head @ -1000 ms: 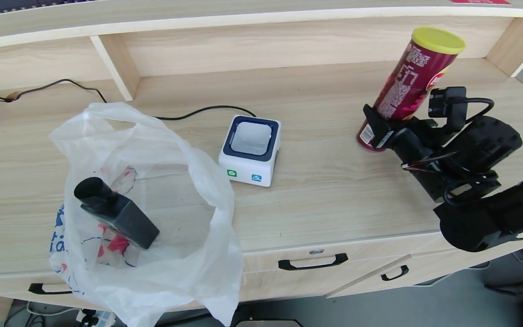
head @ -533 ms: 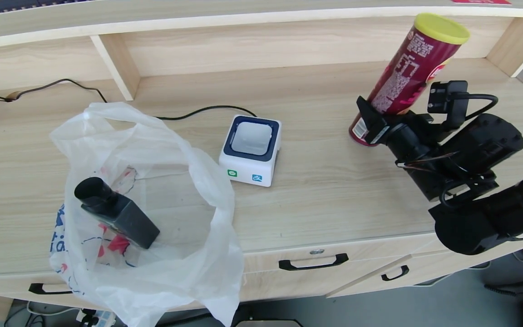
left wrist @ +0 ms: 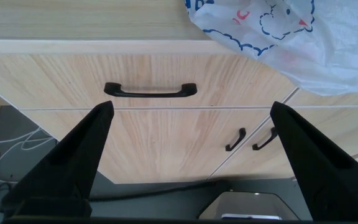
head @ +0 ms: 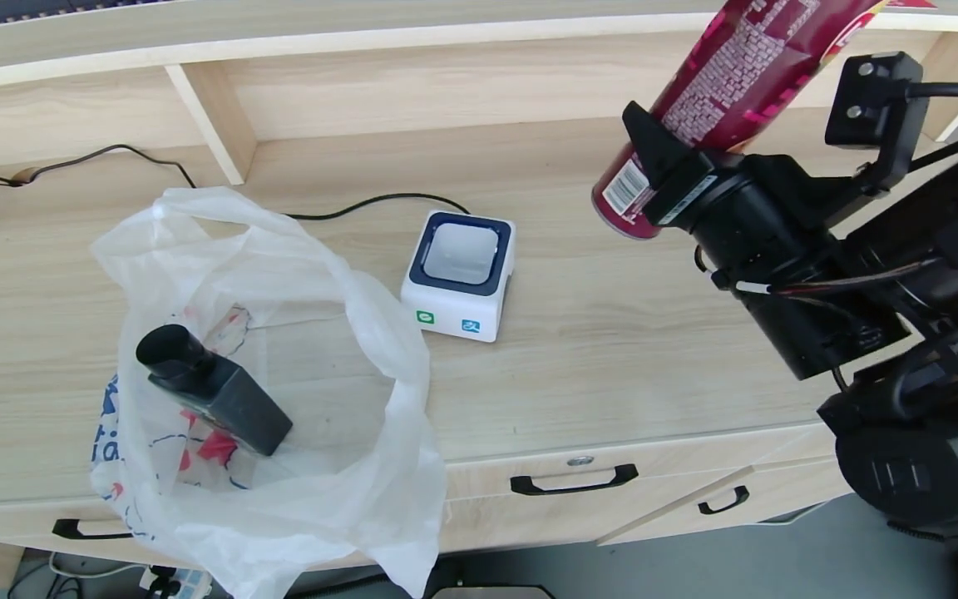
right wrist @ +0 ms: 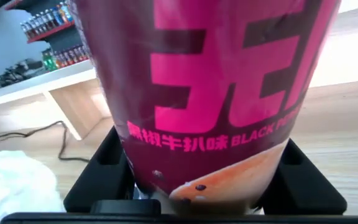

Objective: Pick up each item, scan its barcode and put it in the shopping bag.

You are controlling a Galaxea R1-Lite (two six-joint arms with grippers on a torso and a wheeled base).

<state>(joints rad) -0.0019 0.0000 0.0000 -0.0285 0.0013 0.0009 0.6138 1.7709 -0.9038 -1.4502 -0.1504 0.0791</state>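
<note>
At the upper right, a tilted red tube (head: 728, 75) is clamped near its base by the right gripper (head: 666, 179), above the bench (head: 612, 349). The left gripper (left wrist: 191, 109) is seen wide open, empty, before the drawers (left wrist: 154, 137).

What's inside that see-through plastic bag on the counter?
Inside the translucent white plastic shopping bag lies one black, boxy bottle with a round cap. Anything beneath it or in the crumpled folds is covered.

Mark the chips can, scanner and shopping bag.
chips can (head: 733, 62), head view, printed side wall
scanner (head: 460, 254), head view, top window
shopping bag (head: 392, 341), head view, right rim of the opening
</note>
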